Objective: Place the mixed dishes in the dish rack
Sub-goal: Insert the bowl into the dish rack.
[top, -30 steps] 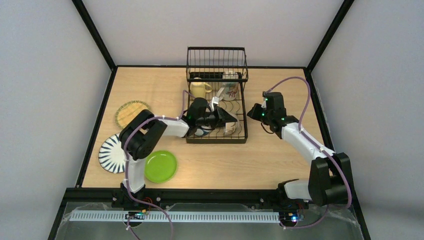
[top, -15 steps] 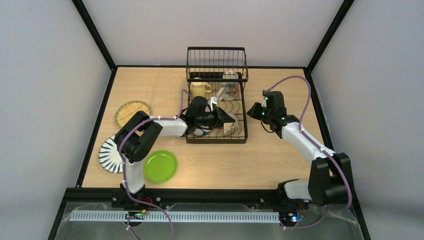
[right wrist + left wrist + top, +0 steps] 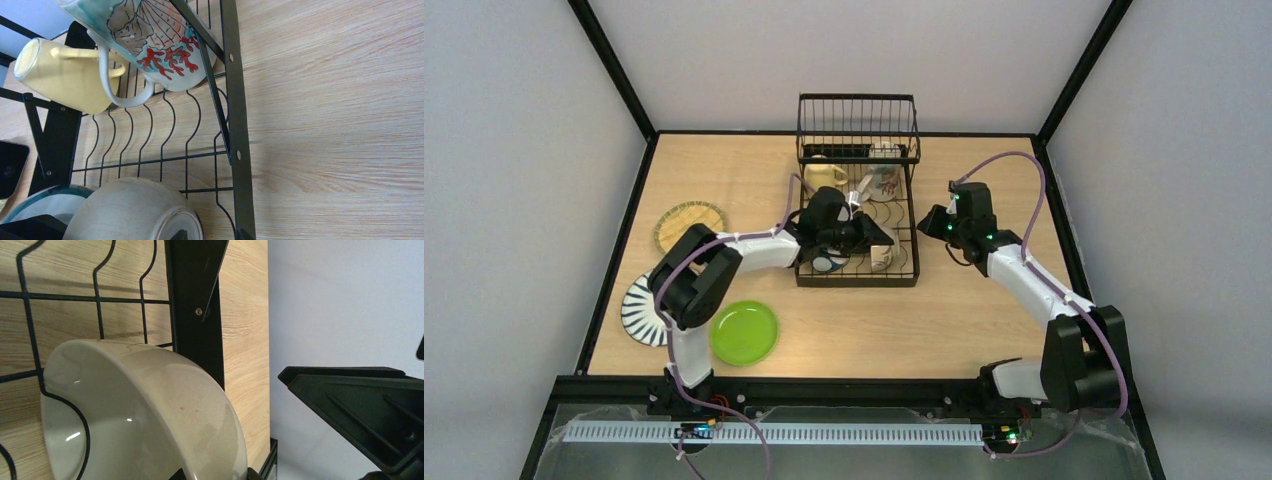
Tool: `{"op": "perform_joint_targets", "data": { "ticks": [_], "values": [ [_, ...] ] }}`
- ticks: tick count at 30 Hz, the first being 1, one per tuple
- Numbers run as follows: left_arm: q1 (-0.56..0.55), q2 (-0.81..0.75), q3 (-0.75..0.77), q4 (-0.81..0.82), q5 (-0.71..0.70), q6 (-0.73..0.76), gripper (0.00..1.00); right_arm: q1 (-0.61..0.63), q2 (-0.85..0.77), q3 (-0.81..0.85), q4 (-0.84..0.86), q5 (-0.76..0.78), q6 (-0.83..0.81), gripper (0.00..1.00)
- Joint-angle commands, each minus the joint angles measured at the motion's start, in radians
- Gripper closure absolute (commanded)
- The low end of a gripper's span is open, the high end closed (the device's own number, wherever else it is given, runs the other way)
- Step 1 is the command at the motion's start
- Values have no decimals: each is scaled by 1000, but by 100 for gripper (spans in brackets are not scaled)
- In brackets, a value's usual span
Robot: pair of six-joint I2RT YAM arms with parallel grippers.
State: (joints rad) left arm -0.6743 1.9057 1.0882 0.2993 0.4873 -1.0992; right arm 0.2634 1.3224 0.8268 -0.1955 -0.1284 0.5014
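Pale wood-grain surface [image 3: 984, 330] carries, nearest, the smooth lime green plate [image 3: 744, 332] lying flat, with the black-striped white plate [image 3: 636, 312] near it and the tan woven-look plate [image 3: 686, 226] farther back. All three sit on the left, so the left arm [image 3: 759, 250] looks better placed, though it points away from them, into the black wire dish rack [image 3: 856, 281]. There the left jaws stand spread, one finger [image 3: 350, 405] clear of a glossy cream bowl [image 3: 150, 410] propped on edge beside the blue-outside bowl [image 3: 829, 263]. Beside the rack's right rail hover the right jaws, about half open. Farthest, a pale yellow mug [image 3: 65, 75] and a shell-patterned mug [image 3: 160, 40] lean by the tall basket end.
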Motion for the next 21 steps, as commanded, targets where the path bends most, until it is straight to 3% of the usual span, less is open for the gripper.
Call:
{"op": "perform_joint_targets", "data": {
  "ticks": [1,21],
  "values": [
    [4,-10,1,-213,-80,59,40,10,-6,14,8,-5,3,46],
    [4,-103,47,-384,-163,114,38,16,-30,15,3,-11,9,46]
  ]
}}
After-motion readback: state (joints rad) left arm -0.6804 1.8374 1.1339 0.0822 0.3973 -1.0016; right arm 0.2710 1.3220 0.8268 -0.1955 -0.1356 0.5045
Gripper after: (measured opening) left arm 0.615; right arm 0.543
